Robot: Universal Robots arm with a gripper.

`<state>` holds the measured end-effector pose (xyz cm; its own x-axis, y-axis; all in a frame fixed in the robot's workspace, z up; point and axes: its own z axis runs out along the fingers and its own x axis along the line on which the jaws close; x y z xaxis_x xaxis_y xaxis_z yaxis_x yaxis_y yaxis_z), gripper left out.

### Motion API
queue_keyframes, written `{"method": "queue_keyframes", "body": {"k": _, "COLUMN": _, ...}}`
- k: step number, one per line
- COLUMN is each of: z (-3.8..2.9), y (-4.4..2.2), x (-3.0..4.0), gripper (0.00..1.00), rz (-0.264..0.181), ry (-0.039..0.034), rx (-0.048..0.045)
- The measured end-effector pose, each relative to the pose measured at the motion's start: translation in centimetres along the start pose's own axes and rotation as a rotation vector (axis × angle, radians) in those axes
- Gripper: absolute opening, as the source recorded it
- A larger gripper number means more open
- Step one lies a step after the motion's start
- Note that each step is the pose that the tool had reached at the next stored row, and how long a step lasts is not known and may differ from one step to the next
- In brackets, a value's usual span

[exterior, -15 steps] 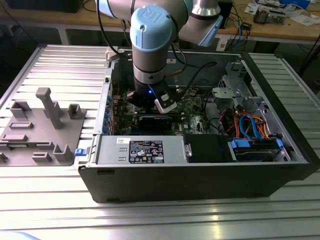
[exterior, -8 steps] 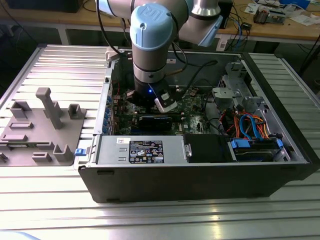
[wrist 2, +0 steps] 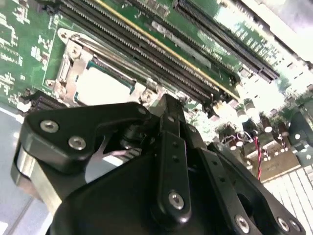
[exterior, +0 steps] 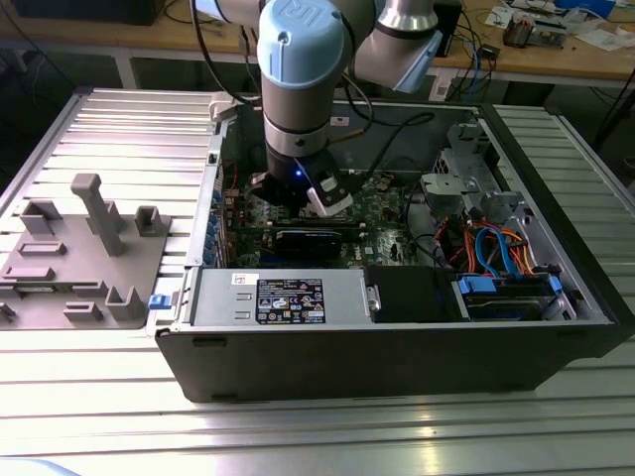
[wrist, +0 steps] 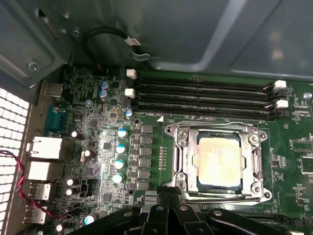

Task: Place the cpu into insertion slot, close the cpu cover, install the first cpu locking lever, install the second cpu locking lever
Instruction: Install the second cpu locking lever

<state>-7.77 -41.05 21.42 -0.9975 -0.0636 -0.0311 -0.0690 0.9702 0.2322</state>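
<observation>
In the first wrist view the pale silvery cpu (wrist: 220, 160) lies flat in the insertion slot (wrist: 220, 195) on the green motherboard. The cpu cover (wrist: 187, 156), a silver metal frame, is down around it, and a thin wire lever (wrist: 215, 124) runs along one edge. My gripper (wrist: 164, 192) hovers just beside the slot's edge, its black fingers together with nothing between them. The second wrist view looks past the gripper (wrist 2: 168, 103) to the cpu (wrist 2: 100, 85) and cover (wrist 2: 73, 58). In the exterior view the gripper (exterior: 298, 193) is low inside the open computer case.
Black memory slots (wrist: 205, 93) run alongside the socket. Capacitors (wrist: 120, 147) and rear ports (wrist: 41, 147) are on its other side. The case holds a power supply (exterior: 288, 297) and a drive bay with blue cables (exterior: 501, 248). A grey fixture plate (exterior: 79, 258) lies at the exterior view's left.
</observation>
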Motion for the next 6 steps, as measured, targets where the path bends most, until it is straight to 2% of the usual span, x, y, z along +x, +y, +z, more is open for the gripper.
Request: {"method": "queue_keyframes", "body": {"k": 6, "z": -0.05, "y": 0.01, "x": 0.0, "gripper": 0.11, "rz": 0.0, "ry": 0.0, "rx": 0.0}}
